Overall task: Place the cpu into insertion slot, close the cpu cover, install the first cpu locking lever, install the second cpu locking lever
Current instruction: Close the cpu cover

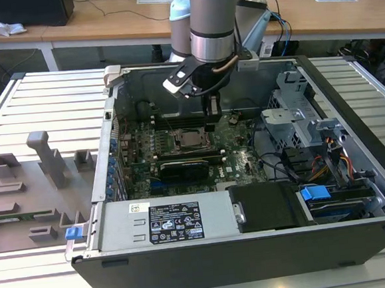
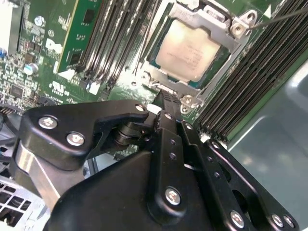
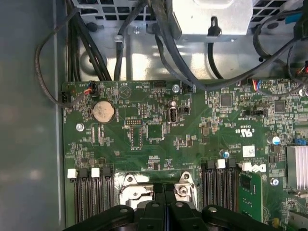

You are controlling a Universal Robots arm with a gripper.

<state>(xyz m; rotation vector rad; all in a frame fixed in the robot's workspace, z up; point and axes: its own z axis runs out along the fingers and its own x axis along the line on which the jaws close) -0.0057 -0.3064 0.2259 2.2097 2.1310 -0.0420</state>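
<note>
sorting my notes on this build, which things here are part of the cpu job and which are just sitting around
Job:
cpu, seated under its cover
cpu cover, closed over the cpu
end effector, shut, tips near the cover's edge

Just there:
grey fixture blocks
power supply
coin cell
drive cage
cables
</note>
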